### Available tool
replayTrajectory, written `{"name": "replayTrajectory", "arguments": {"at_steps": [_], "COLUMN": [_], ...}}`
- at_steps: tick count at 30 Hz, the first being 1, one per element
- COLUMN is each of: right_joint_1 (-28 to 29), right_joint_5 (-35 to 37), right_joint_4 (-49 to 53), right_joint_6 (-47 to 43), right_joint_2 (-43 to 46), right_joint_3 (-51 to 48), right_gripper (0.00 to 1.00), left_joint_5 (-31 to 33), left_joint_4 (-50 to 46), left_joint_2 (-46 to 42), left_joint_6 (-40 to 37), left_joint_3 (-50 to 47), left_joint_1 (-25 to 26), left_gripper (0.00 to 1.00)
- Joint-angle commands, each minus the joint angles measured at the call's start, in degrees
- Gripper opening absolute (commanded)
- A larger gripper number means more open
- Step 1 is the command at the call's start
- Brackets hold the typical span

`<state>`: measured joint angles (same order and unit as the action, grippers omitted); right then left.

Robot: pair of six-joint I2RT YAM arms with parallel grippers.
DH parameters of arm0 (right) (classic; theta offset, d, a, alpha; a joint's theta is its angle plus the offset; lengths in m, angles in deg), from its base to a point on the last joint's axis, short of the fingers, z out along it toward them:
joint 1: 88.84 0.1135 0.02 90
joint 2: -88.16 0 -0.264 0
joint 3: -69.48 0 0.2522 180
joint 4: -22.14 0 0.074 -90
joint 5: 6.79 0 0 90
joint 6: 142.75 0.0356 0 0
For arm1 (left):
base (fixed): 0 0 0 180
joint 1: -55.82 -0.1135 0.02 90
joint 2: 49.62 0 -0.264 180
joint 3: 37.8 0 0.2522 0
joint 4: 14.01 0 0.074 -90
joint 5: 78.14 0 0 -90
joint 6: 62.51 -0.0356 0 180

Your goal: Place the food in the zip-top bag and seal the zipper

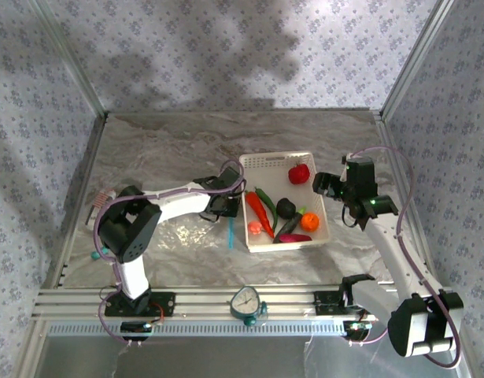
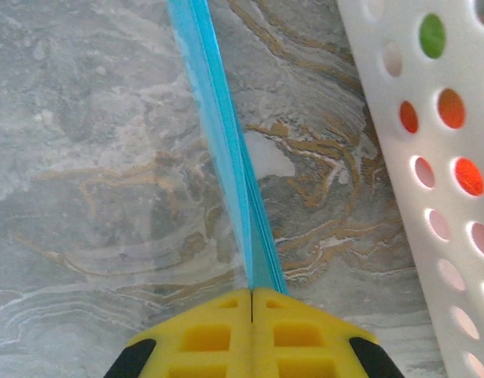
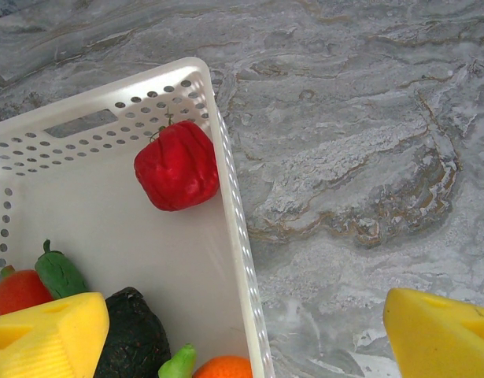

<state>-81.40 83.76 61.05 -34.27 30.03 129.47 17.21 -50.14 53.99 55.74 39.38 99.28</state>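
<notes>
The food lies in a white perforated basket: a red pepper, a red chili, a black avocado, an orange and a purple piece. The clear zip-top bag lies flat on the table, left of the basket. Its light-blue zipper runs straight away from my left gripper, whose yellow fingers are shut on its near end. My right gripper hangs open above the basket's right rim, near the red pepper and avocado, holding nothing.
The basket wall stands close to the right of the zipper. A round dial timer sits on the front rail. Metal frame posts and patterned walls close in the marble table on three sides.
</notes>
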Motion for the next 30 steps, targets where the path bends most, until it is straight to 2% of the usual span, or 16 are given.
{"name": "replayTrajectory", "arguments": {"at_steps": [1,6,11,16,22,26,30], "right_joint_1": [0.29,1.55,5.95,13.71,23.95,27.47,28.67], "right_joint_5": [-1.14,-6.21,-13.92,-22.96,-24.17,-25.1,-24.34], "right_joint_4": [0.83,2.18,2.48,-5.12,-13.8,-17.19,-17.41], "right_joint_6": [0.24,-0.34,0.92,6.91,11.54,13.15,13.72], "right_joint_2": [1.48,1.38,0.92,-2.79,-12.75,-19.87,-25.45], "right_joint_3": [0.59,2.52,4.86,4.91,8.36,12.31,15.74], "right_gripper": [0.91,0.87,0.74,0.55,0.39,0.39,0.42], "left_joint_5": [-2.05,-3.5,-7.21,-11.11,-14.21,-15.26,-16.37], "left_joint_4": [-0.47,-3.14,-4.96,-4.89,-2.44,-1.07,0.37], "left_joint_2": [-3.15,-8.5,-14.59,-18.94,-20.88,-20.77,-20.95], "left_joint_6": [-1.68,-3.33,-3.82,-3.3,-2.17,-1.66,-1.11], "left_joint_3": [-0.26,1.38,3.16,3.72,3.56,3.39,2.99], "left_joint_1": [-0.98,-2.49,-5.64,-7.65,-8.35,-8.39,-8.72], "left_gripper": [0.0,0.0,0.0,0.0,0.0,0.0,0.0]}}
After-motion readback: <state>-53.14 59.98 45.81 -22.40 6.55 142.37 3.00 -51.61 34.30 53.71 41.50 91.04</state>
